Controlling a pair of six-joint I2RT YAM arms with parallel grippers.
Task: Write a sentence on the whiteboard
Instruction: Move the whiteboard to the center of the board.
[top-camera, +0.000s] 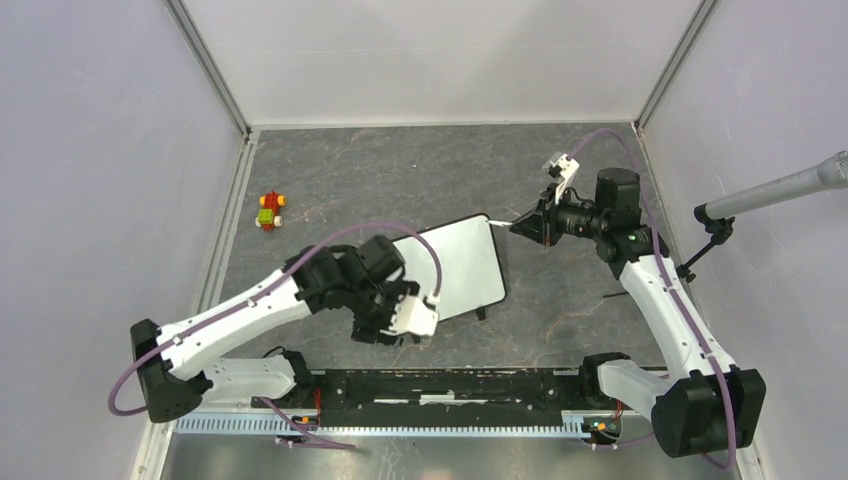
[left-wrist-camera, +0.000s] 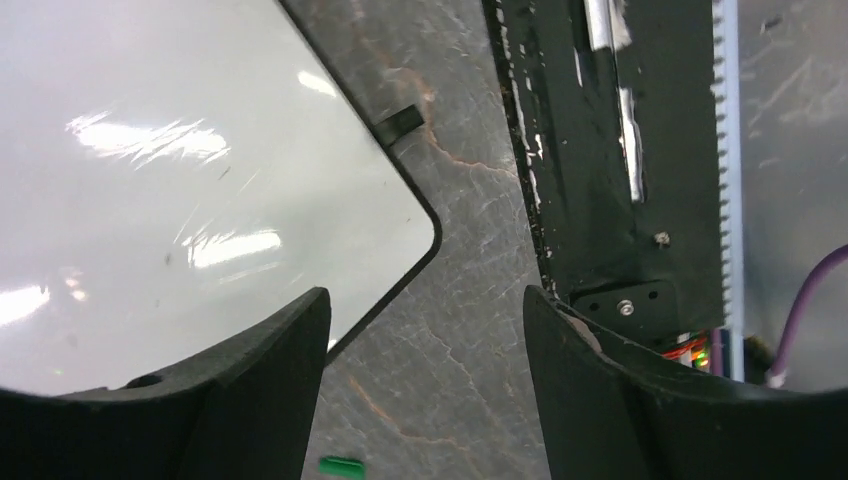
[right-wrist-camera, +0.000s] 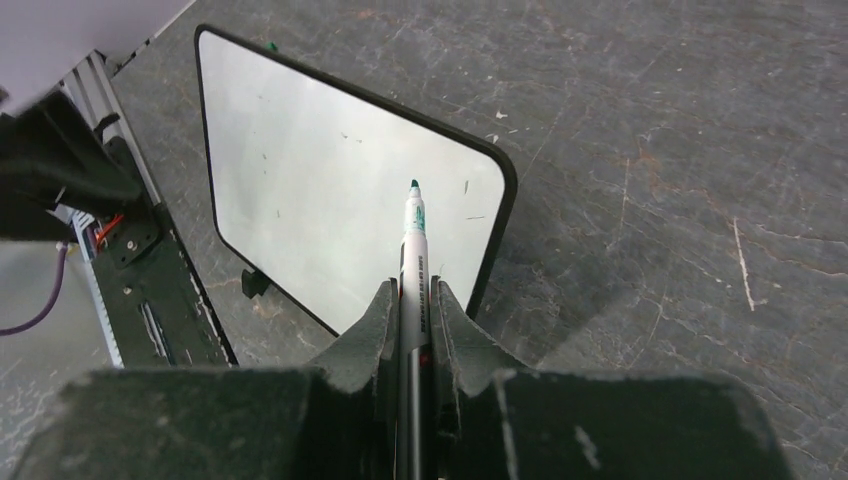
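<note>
The whiteboard (top-camera: 462, 265) lies flat mid-table, a white panel in a thin black frame; no sentence shows on its surface. My right gripper (top-camera: 528, 225) is shut on a green-tipped marker (right-wrist-camera: 414, 232), whose tip points at the board's far right corner (right-wrist-camera: 495, 170). In the right wrist view the right gripper (right-wrist-camera: 412, 290) clamps the marker's barrel. My left gripper (left-wrist-camera: 425, 300) is open with nothing between its fingers, hovering over the whiteboard's (left-wrist-camera: 180, 180) near corner and bare table. In the top view the left gripper (top-camera: 402, 322) covers the board's near left edge.
A small green cap (left-wrist-camera: 341, 466) lies on the table below the left fingers. A red, yellow and green toy (top-camera: 269, 211) sits far left. A black rail (top-camera: 450, 385) runs along the near edge. A microphone stand (top-camera: 715, 232) reaches in at the right wall.
</note>
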